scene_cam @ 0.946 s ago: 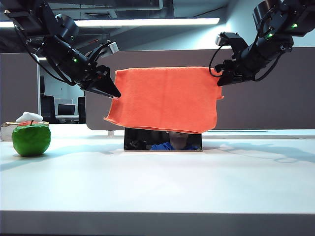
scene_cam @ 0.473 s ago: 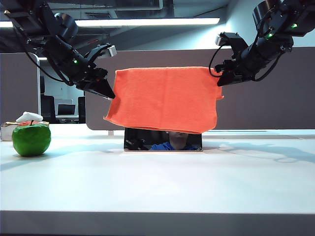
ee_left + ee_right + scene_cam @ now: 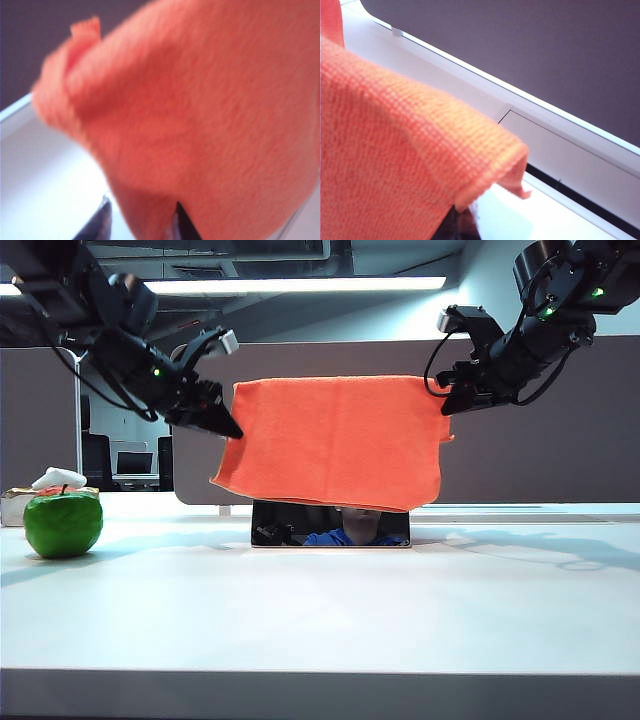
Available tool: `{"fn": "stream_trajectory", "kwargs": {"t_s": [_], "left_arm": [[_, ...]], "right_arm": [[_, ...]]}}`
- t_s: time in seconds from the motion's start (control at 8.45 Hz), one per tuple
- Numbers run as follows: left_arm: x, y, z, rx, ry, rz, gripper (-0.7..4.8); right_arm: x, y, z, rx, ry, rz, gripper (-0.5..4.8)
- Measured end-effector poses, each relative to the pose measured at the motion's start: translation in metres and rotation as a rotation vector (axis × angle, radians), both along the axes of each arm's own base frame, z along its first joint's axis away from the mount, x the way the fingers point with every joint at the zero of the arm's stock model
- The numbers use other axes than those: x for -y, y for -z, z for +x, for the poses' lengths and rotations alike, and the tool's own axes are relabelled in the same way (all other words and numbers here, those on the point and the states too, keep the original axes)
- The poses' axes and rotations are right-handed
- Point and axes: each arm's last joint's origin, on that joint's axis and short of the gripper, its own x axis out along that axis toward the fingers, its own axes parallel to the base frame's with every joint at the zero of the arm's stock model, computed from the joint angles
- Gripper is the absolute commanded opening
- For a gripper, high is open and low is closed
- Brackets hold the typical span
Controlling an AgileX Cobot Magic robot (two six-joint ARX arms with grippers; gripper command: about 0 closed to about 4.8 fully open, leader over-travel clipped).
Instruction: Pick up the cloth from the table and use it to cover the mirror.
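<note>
Orange cloth point(image 3: 335, 443) hanging in front of the dark mirror point(image 3: 331, 525) at the table's point(image 3: 320, 610) far middle, right gripper point(image 3: 447, 405) pinching its top right corner, left gripper point(image 3: 230, 430) beside its left edge, fingers point(image 3: 97, 225) parted around the cloth's edge, green apple point(image 3: 63, 523) far left.
</note>
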Motion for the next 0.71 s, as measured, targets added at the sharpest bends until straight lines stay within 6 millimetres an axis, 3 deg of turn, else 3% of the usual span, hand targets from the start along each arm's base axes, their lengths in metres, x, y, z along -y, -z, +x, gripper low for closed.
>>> {"fn": "stream_trajectory", "kwargs": {"t_s": [0.24, 0.47, 0.71], "left_arm": [[-0.0016, 0.0112, 0.0034, -0.043, -0.003, -0.019, 1.60], [-0.0011, 0.0106, 0.0035, -0.046, -0.002, -0.030, 0.18], [-0.0003, 0.0123, 0.0013, -0.098, 0.023, -0.070, 0.16]], "right_arm": [[0.0000, 0.0002, -0.0001, -0.002, 0.000, 0.000, -0.01], [0.0002, 0.0001, 0.0000, -0.001, 0.000, -0.001, -0.01], [0.0002, 0.0003, -0.0001, -0.002, 0.000, -0.001, -0.01]]}}
